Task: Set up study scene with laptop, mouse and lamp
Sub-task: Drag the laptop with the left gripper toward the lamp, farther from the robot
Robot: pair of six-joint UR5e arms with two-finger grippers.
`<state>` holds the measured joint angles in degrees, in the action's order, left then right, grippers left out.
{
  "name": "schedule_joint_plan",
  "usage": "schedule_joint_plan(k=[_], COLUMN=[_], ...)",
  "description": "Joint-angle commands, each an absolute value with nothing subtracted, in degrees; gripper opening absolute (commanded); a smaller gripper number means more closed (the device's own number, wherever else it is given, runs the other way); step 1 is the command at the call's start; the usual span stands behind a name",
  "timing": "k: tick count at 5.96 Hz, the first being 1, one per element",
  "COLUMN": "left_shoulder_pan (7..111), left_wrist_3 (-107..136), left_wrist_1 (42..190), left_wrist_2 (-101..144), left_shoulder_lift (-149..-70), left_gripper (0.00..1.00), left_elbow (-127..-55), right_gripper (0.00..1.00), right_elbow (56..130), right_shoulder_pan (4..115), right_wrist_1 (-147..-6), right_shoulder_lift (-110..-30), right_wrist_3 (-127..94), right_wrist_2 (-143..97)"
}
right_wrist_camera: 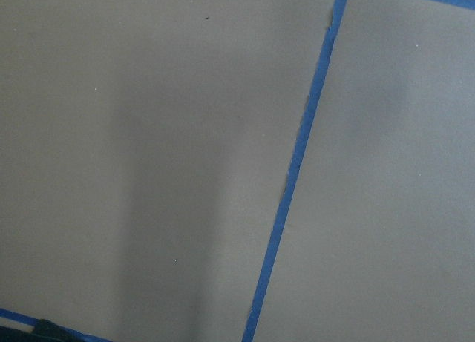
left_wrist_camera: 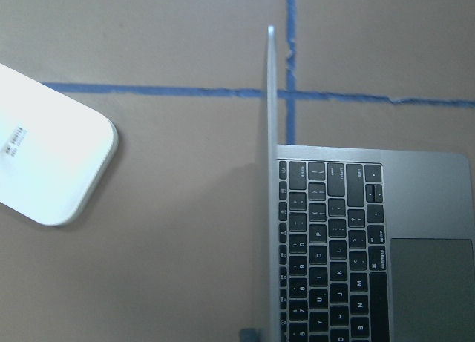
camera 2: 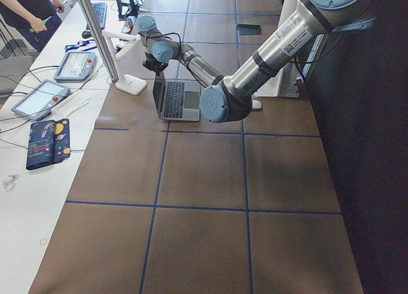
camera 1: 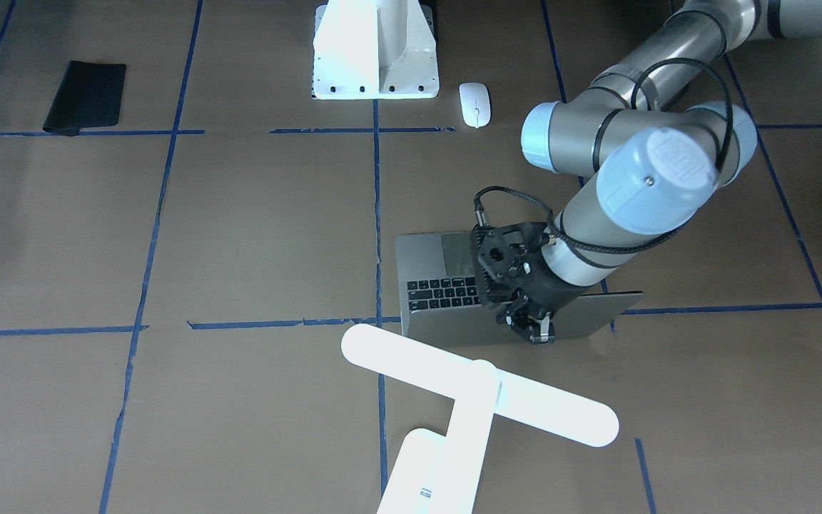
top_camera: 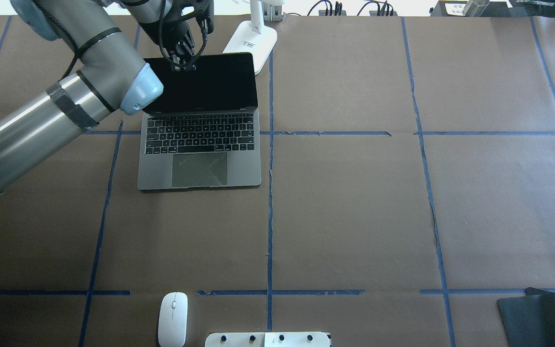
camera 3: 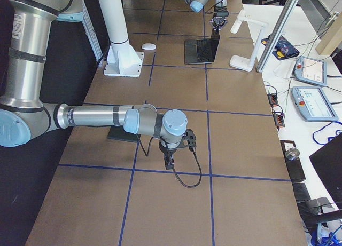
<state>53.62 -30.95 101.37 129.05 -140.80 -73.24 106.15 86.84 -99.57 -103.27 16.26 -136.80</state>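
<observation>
The dark-grey laptop [top_camera: 200, 140] stands open at the far left of the table, its lid about upright; it also shows in the front view [camera 1: 432, 289]. My left gripper [top_camera: 181, 60] is at the lid's top edge [left_wrist_camera: 270, 134] and looks shut on it, which also shows in the front view [camera 1: 532, 328]. The white lamp [camera 1: 479, 392] stands just behind the laptop, with its base [left_wrist_camera: 44, 156] beside the lid. The white mouse [top_camera: 173, 318] lies near the robot's base. My right gripper [camera 3: 170, 161] hangs low over bare table, and I cannot tell if it is open.
A white boxy pedestal [camera 1: 375, 50] stands at the robot's side, next to the mouse [camera 1: 474, 103]. A flat black pad [top_camera: 530, 318] lies at the near right corner. Blue tape lines cross the brown table cover [top_camera: 354, 217].
</observation>
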Motion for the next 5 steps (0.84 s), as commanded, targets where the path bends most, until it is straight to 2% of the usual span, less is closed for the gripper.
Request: schedule_joint_plan(k=[1, 2, 3, 5], left_shoulder_pan=[53.44, 53.52, 54.31, 56.06], left_wrist_3=[-31.46, -31.29, -31.12, -31.03], left_wrist_1=[102.48, 102.57, 101.70, 101.34], left_wrist_2=[128.32, 128.32, 128.93, 129.37], left_shoulder_lift=[-142.56, -142.12, -141.86, -131.36], left_gripper=[0.52, 0.99, 0.99, 0.99], left_elbow=[-71.36, -71.45, -73.11, -85.28], right_gripper=[1.00, 1.00, 1.00, 1.00], right_elbow=[106.08, 105.91, 105.91, 105.91], right_shoulder_pan=[86.75, 86.75, 86.75, 86.66], right_wrist_1=[-99.58, -99.58, -99.58, -99.58], right_shoulder_lift=[-103.27, -103.27, -103.27, -103.27], right_wrist_3=[16.26, 16.26, 16.26, 16.26], right_wrist_2=[-136.76, -136.84, -136.85, -136.76])
